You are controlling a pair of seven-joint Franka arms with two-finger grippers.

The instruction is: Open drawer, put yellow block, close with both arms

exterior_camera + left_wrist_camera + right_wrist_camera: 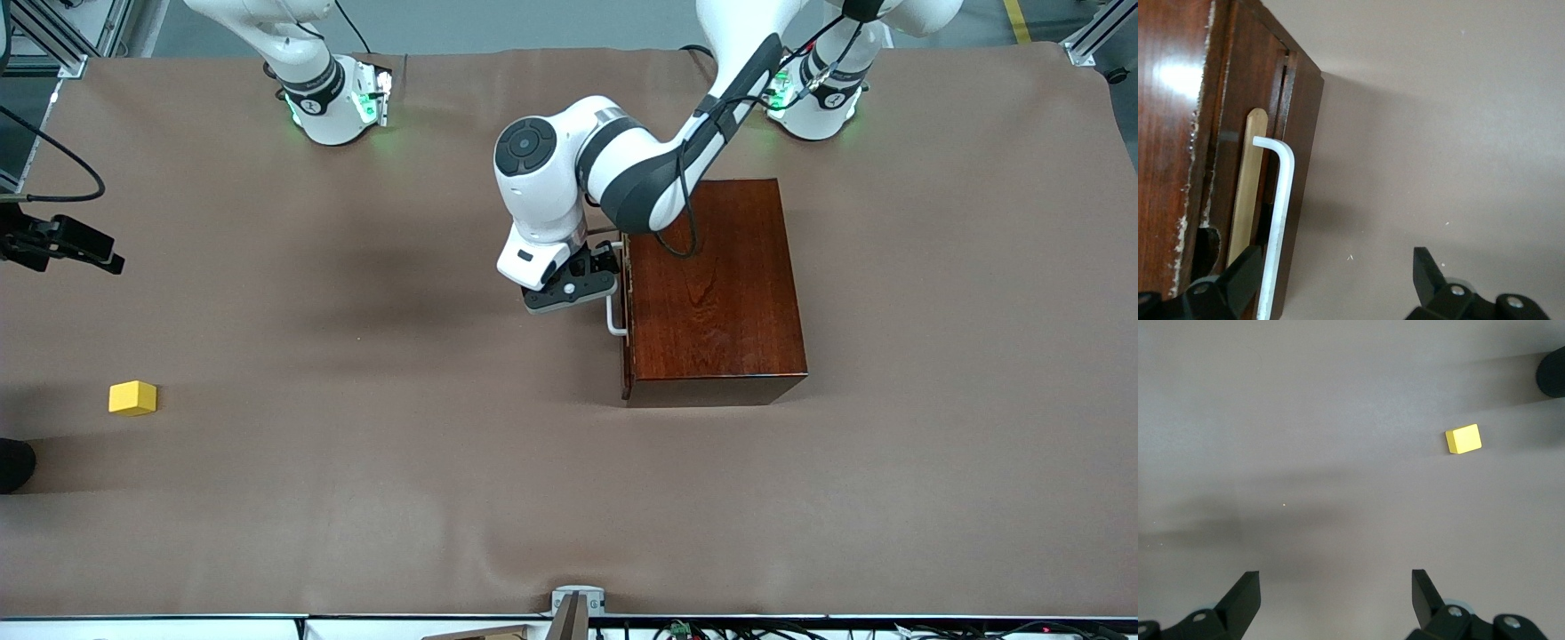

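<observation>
The dark mahogany cabinet [716,293] stands near the left arm's base. Its drawer front [627,307] faces the right arm's end of the table and sits in, or nearly in, the cabinet. My left gripper [594,272] is open at the white handle [613,316]. In the left wrist view the handle bar [1279,213] lies between the fingers of the left gripper [1336,273], close to one finger [1238,277], not clamped. The yellow block [132,397] lies on the table near the right arm's end. My right gripper [1336,587] is open and empty over bare table, apart from the block [1463,439].
A brown cloth [400,462] covers the table. A black round object [13,464] sits at the table's edge, nearer the front camera than the block. A black device with a cable [67,242] shows at the same edge. A pale wood strip [1248,180] shows on the drawer front.
</observation>
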